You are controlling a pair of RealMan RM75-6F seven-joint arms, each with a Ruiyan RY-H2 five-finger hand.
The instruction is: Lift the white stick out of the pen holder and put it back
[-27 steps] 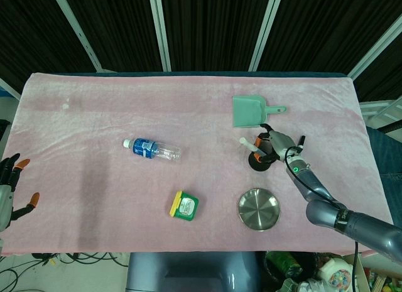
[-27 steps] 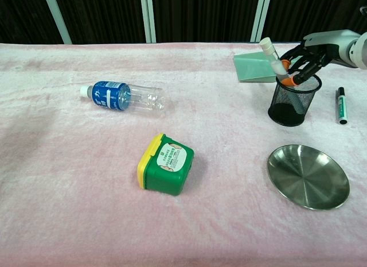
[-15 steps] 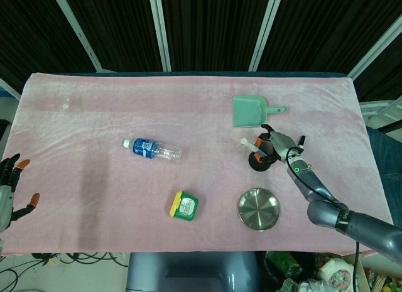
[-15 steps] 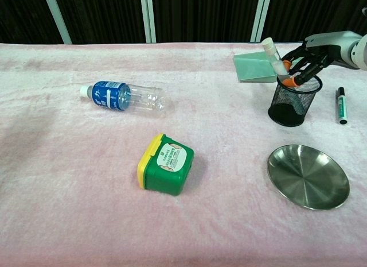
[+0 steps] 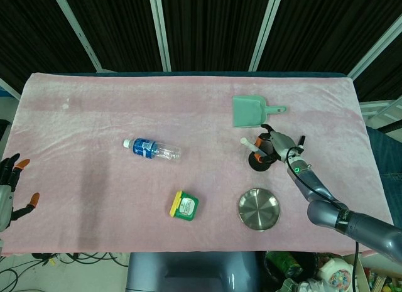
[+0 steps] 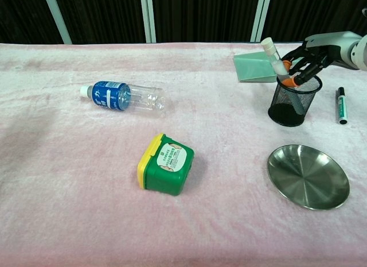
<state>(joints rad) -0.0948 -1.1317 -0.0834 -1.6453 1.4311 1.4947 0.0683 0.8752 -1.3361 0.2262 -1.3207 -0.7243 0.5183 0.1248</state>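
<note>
Right hand point(image 6: 307, 55) is gripping the white stick point(image 6: 272, 53), which is not yet rising and staying tilted inside the pen holder point(image 6: 293, 100); lifting has not started.

Even bright overhead light, both views sharp. Soft short shadows; mild glare on dish point(image 6: 308, 176). Desk point(image 5: 94, 198) edges bow slightly.

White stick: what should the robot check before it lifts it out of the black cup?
1. Right robot hand has fingers on the white stick: ok.
2. Grip tight enough: cannot tell.
3. Stick's lower end sits in the pen holder: ok.
4. Pen holder upright: ok.
5. Space above stick free: ok.
6. Left robot hand far off at the table edge: ok.
</note>
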